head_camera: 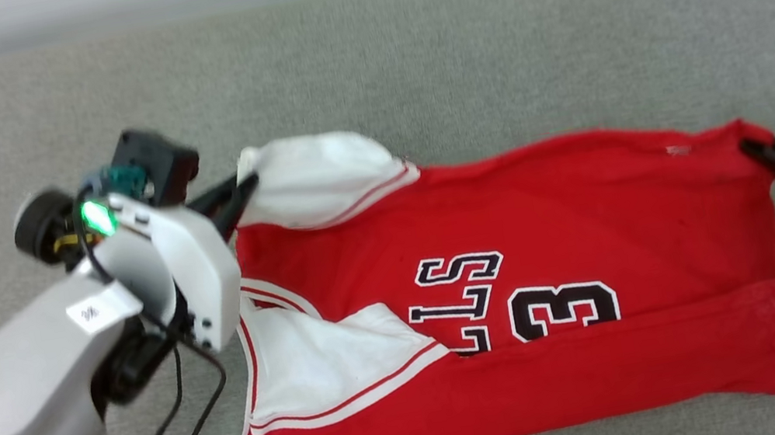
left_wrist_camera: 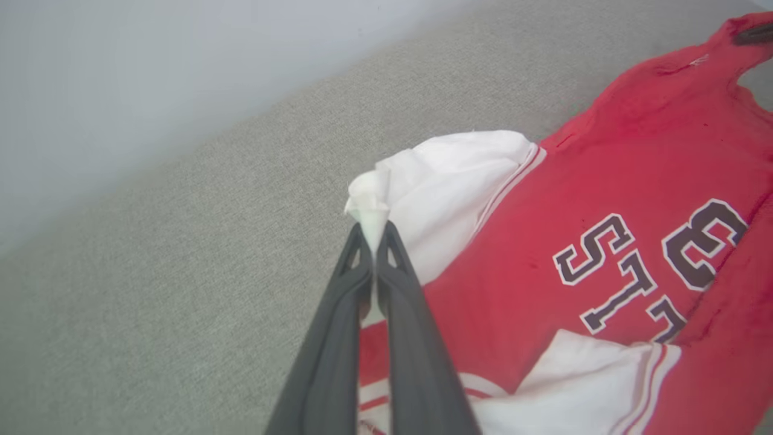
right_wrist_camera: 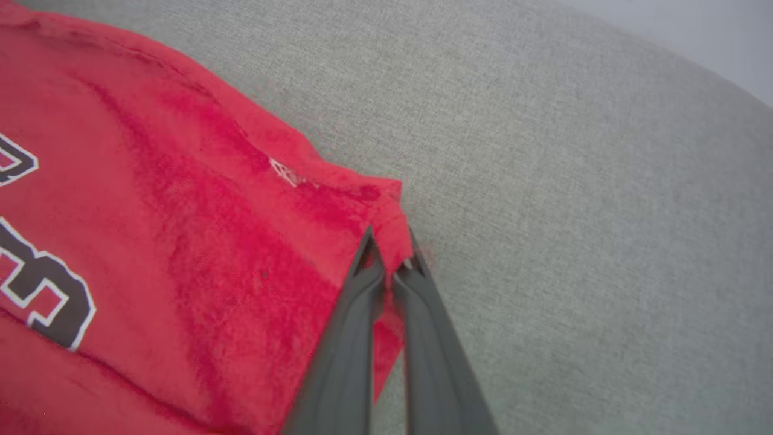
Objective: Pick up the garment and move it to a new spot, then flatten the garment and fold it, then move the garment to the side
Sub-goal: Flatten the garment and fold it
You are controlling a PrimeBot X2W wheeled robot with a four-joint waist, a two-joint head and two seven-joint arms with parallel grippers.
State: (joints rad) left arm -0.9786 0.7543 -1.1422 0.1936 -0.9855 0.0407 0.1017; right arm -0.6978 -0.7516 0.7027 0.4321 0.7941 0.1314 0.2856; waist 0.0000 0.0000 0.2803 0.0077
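Note:
The garment (head_camera: 576, 217), a red jersey with white sleeves and black lettering, lies spread on the grey couch seat (head_camera: 409, 64), its near long edge folded up over the body. At its far left corner my left gripper (head_camera: 247, 186) is shut on the tip of the white sleeve (left_wrist_camera: 447, 181); the left wrist view shows that tip pinched in my left gripper (left_wrist_camera: 374, 232). On the far right corner my right gripper (head_camera: 752, 147) is shut on the red hem; in the right wrist view the fabric runs between the fingers of my right gripper (right_wrist_camera: 391, 241).
The grey fabric surface extends on all sides of the jersey. A pale wall (left_wrist_camera: 121, 72) rises behind the far edge. Black cables (head_camera: 179, 433) hang from my left forearm at the lower left.

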